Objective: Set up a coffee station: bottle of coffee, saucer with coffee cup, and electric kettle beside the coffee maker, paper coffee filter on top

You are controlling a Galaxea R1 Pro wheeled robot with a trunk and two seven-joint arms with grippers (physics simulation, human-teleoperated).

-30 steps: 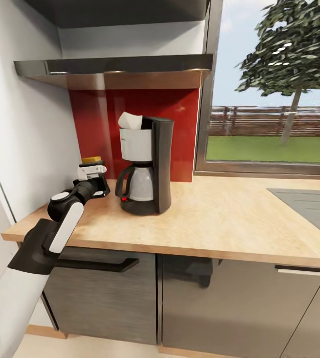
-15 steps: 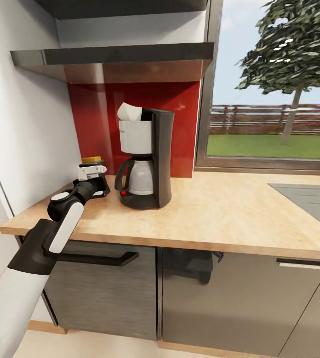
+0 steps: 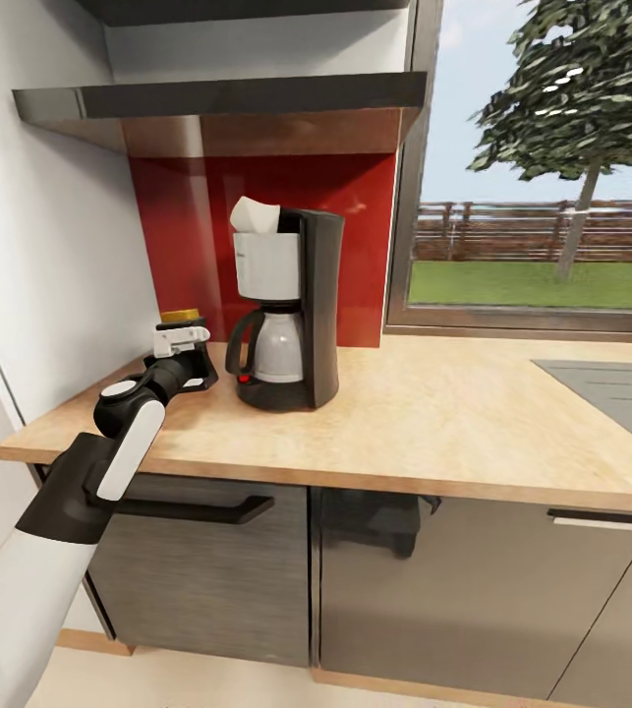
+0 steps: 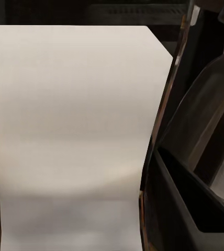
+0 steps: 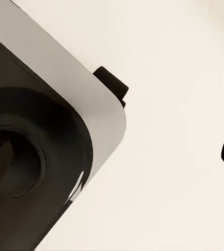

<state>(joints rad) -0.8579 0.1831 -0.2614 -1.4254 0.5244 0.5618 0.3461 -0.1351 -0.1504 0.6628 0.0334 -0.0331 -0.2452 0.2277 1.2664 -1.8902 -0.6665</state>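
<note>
left gripper [image 3: 180, 341] jaws held bottle of coffee [image 3: 182, 317] just beside coffee maker [image 3: 284, 310] on desk [image 3: 433, 413]; careless release risked tipping bottle; right jaws' state untellable.

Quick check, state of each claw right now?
Left claw: at the bottle of coffee beside the coffee maker; grip cannot be told.
Right claw: cannot be told; its fingers aren't visible.
</note>
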